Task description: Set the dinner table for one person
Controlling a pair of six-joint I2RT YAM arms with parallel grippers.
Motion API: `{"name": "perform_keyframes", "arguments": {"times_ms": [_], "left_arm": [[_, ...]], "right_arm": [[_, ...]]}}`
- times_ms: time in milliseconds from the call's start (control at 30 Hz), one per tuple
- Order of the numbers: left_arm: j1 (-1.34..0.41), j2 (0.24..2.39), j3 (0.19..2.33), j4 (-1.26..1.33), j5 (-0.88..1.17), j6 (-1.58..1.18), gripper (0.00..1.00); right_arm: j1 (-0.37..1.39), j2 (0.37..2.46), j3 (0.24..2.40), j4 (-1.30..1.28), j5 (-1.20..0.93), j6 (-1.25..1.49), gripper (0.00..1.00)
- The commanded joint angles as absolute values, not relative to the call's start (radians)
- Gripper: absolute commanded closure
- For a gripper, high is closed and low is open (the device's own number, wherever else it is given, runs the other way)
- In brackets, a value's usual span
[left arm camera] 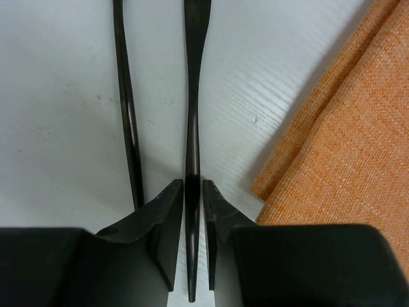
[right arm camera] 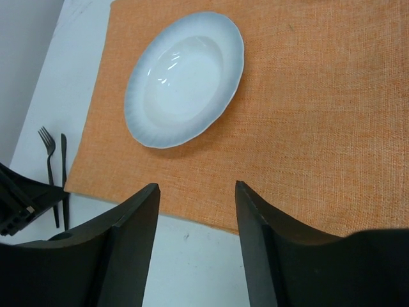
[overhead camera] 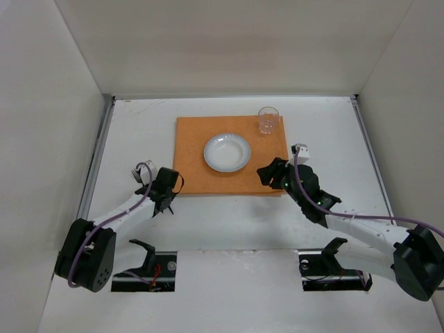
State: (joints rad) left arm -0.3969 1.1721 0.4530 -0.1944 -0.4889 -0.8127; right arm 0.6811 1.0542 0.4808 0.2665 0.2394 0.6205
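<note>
While the dinner table lies under the orange mat, the left gripper pinches a black knife left of the mat. The right gripper hangs wide at its near edge. Cutlery placing seems in hand, needing a level lift next.

No text, label, brand, number or sign can be read in any of the three views. A small white piece at 3 o'clock from the plate is too small to tell whether it carries print.
</note>
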Motion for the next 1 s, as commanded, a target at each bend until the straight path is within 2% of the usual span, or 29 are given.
{"name": "perform_keyframes", "arguments": {"times_ms": [0, 100, 267, 367, 500, 600, 733, 967], "left_arm": [[-0.392, 1.207, 0.482, -0.199, -0.456, -0.811, 0.87], [-0.387, 1.204, 0.476, -0.202, -0.439, -0.81, 0.93], [-0.354, 1.094, 0.468, -0.227, -0.446, -0.779, 0.98], [-0.357, 0.979, 0.527, -0.287, -0.46, -0.755, 0.98], [-0.448, 0.908, 0.665, -0.324, -0.48, -0.724, 0.98], [-0.569, 1.001, 0.793, -0.302, -0.46, -0.742, 0.98], [-0.737, 1.202, 0.926, -0.151, -0.456, -0.752, 0.98], [-0.844, 1.541, 1.162, 0.035, -0.365, -0.802, 0.98]], "right_arm": [[0.667, 1.046, 0.472, 0.327, 0.236, 0.617, 0.4], [0.647, 1.025, 0.459, 0.33, 0.236, 0.623, 0.36], [0.608, 0.968, 0.43, 0.331, 0.252, 0.646, 0.31], [0.572, 0.93, 0.407, 0.331, 0.279, 0.667, 0.3], [0.535, 0.899, 0.382, 0.331, 0.313, 0.693, 0.32], [0.512, 0.925, 0.38, 0.315, 0.35, 0.709, 0.32], [0.507, 0.945, 0.384, 0.311, 0.357, 0.715, 0.31], [0.484, 0.936, 0.365, 0.331, 0.322, 0.738, 0.31]]}}
